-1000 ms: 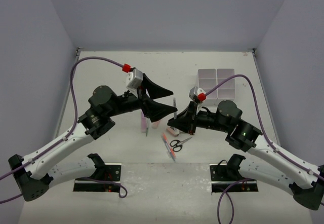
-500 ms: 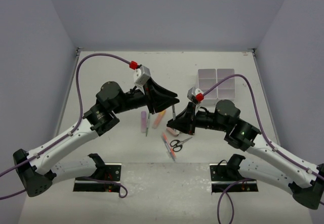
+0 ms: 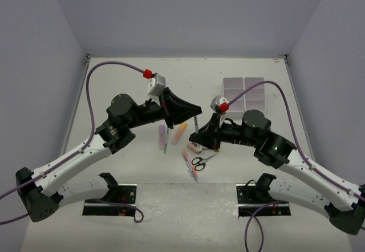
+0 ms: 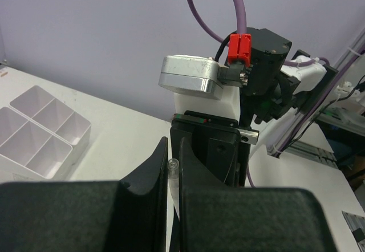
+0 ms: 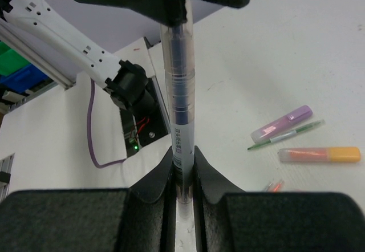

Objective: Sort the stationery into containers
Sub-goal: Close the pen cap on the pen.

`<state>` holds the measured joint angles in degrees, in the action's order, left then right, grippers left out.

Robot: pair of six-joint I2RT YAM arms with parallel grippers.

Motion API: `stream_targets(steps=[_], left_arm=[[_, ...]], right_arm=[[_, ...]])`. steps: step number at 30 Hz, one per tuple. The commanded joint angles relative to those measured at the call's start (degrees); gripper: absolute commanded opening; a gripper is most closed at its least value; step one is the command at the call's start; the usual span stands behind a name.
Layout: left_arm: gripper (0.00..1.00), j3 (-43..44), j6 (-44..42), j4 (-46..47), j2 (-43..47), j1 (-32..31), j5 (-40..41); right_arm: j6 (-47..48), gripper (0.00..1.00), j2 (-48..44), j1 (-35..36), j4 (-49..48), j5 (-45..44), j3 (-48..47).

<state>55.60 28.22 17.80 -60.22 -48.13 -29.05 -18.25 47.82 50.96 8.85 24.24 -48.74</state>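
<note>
**Both jaws on one pen, held upright between them**

I have the clear pen [image 5: 178, 92] pinched at both ends. The right gripper [image 5: 182, 166] is clamped on its lower part. The left gripper [image 4: 174, 156] is closed to a thin slit on its upper end, where a bit of clear barrel shows between the fingers. The pen's long axis runs straight from one set of jaws to the other, standing up off the table, so the two grips face each other along it.

The next move, as I judge it, turns on one side letting go without tilting the pen. The organiser box [image 3: 234, 84] lies beyond the right jaws on their outer side, well apart from the left jaws, so the right arm is the nearer one.

Below and beside the jaws, the lilac highlighter [image 3: 162, 136], orange-peach highlighter [image 3: 179, 132], scissors [image 3: 198, 161] and pink-red pen [image 3: 190, 165] lie loose on the table.

The pen's upper end shows between the left fingertips, but I cannot tell which end is the writing end. From above, the right arm's cable cuts across part of the box.
</note>
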Motion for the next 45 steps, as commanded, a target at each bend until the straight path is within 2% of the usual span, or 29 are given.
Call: stream_targets(steps=[1,12,16,26,30,34,37,43,45], left_arm=[[0.00,-4.84,1.93,1.65,-0.59,-0.24,-3.14],[0.00,-11.09,1.94,2.81,0.00,-4.55,-1.27],[0.00,-13.25,1.69,2.67,0.90,-4.89,-0.41],[0.00,-23.76,5.77,11.06,1.92,-7.56,-0.07],[0.00,-23.39,5.73,11.18,1.52,-8.83,0.57],[0.00,-18.05,0.73,0.30,4.09,-8.83,9.15],[0.00,-13.05,-3.13,-3.33,4.74,-8.83,8.78],[0.00,-7.59,-4.94,-3.75,3.36,-8.83,6.78],[0.17,-6.48,-5.31,-4.14,3.73,-8.83,9.15]], right_arm=[[0.76,0.00,0.58,-0.10,-4.18,-5.34,-8.41],[2.56,0.00,8.15,-5.31,-3.82,-0.82,-21.85],[2.96,0.00,8.44,-5.71,-3.29,-0.35,-23.55],[3.24,0.00,9.58,-7.37,-3.20,-0.86,-24.90],[2.73,0.00,10.81,-7.37,-4.45,-0.64,-25.58],[3.72,0.00,12.20,-7.37,-3.19,3.48,-24.21],[3.81,0.00,11.67,-7.37,-4.15,2.49,-19.60],[3.65,0.00,11.41,-7.37,-4.65,1.50,-16.17],[3.37,0.00,11.21,-7.37,-5.35,1.16,-14.54]])
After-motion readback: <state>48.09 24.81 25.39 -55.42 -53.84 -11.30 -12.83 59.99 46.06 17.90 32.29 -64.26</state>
